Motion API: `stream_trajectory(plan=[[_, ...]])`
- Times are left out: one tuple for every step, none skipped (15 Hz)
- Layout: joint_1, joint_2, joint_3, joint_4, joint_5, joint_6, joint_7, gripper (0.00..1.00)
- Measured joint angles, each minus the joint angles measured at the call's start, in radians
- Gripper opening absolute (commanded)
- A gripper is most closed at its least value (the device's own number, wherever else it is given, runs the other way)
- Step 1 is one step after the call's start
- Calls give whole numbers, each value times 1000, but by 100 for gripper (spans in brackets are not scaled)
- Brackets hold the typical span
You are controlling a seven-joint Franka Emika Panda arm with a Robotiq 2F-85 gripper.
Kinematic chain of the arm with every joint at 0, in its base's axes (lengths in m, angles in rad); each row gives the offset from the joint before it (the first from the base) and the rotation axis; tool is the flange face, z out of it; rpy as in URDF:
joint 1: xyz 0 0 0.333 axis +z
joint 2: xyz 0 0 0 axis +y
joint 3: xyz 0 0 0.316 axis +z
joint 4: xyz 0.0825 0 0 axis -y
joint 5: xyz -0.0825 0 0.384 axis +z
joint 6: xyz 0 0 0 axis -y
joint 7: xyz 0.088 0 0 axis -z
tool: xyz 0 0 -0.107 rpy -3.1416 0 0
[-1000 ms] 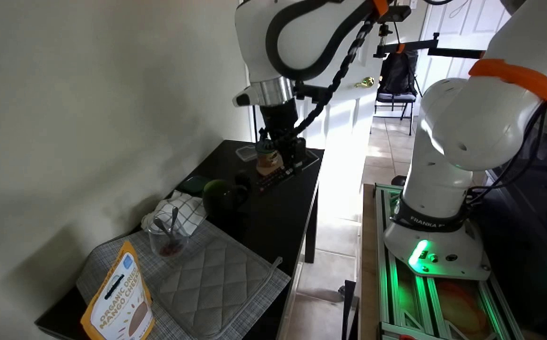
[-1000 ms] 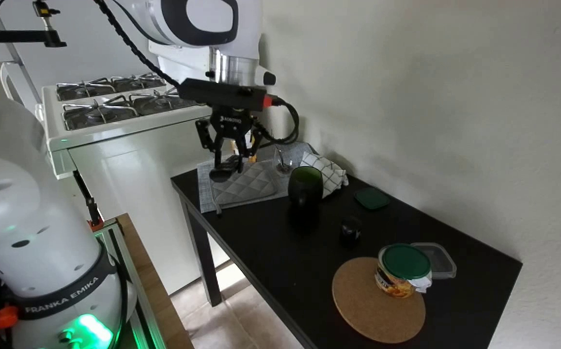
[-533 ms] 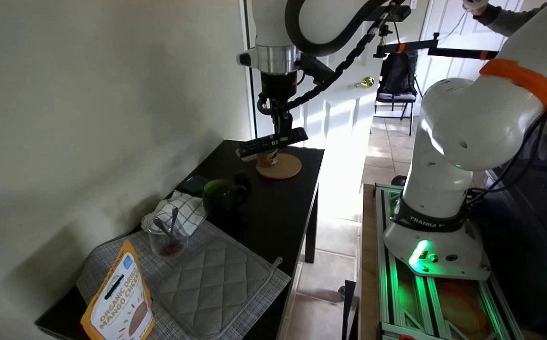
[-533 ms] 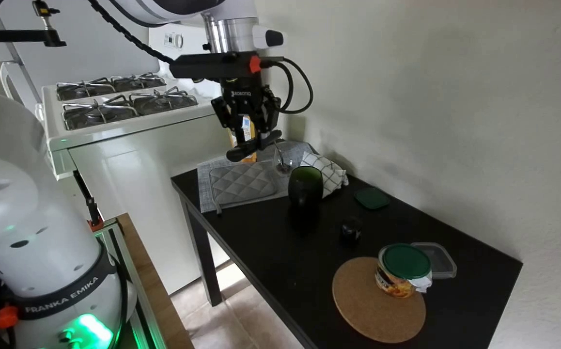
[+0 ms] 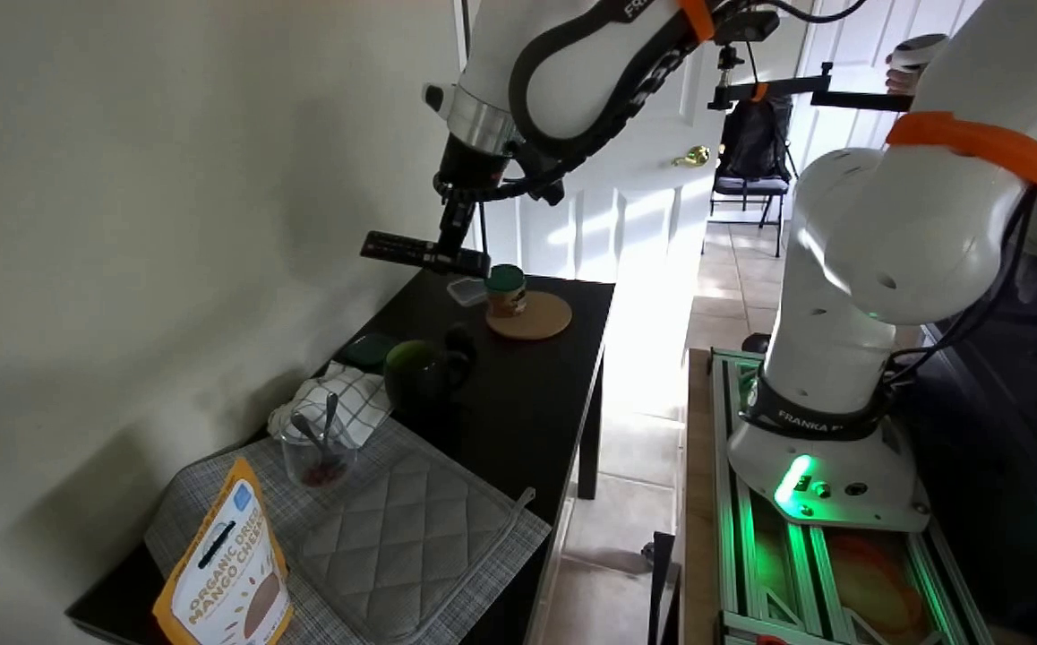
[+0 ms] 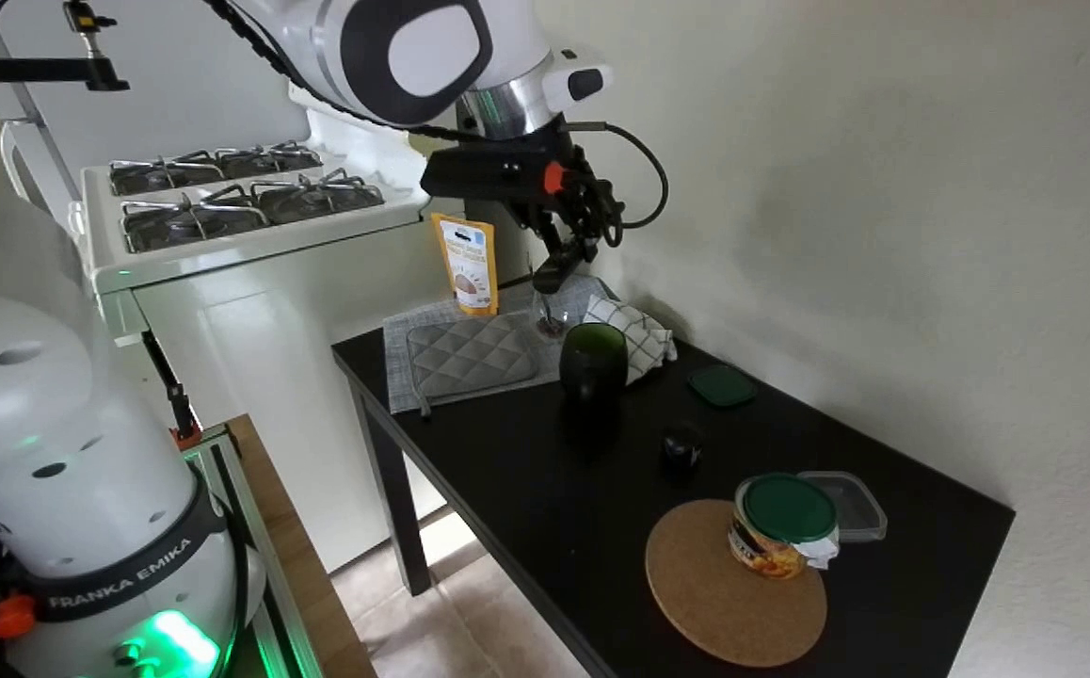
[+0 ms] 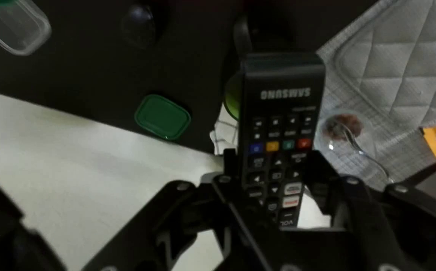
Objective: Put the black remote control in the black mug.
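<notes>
The black remote control [image 5: 393, 248] is held across my gripper [image 5: 447, 255], well above the table and nearly level in an exterior view. My gripper [image 7: 270, 165] is shut on its sides in the wrist view, where the remote [image 7: 282, 101] shows its buttons and its far end sticks out ahead. The black mug [image 5: 415, 374] stands upright on the table with a green inside. It also shows in an exterior view [image 6: 594, 365], below and to the right of the remote [image 6: 556, 271]. In the wrist view the remote hides most of the mug [image 7: 233, 98].
A checked cloth [image 6: 637, 339] touches or nearly touches the mug. A clear cup [image 5: 317, 461] with spoons, a quilted mat [image 5: 402, 546] and an orange-white pouch [image 5: 236, 564] lie beyond. A green lid [image 6: 722, 385], small black object [image 6: 681, 444] and jar [image 6: 780, 527] on a cork board [image 6: 696, 603] are also there.
My gripper, holding the remote throughout, has risen, moved toward the wall, and turned and tilted. The mug and the other table items have not moved.
</notes>
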Motion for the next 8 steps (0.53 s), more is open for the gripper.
stream_trajectory(plan=[[50, 40, -18, 0, 49, 85, -16, 23], [114, 81, -43, -1, 106, 168, -40, 23], [191, 124, -75, -2, 176, 252, -77, 23], [270, 171, -106, -3, 251, 333, -118, 23], [350, 215, -138, -3, 328, 404, -157, 23], [426, 248, -173, -3, 388, 454, -181, 23], [506, 272, -218, -2, 431, 489, -189, 23], [577, 285, -266, 0, 460, 511, -189, 23]])
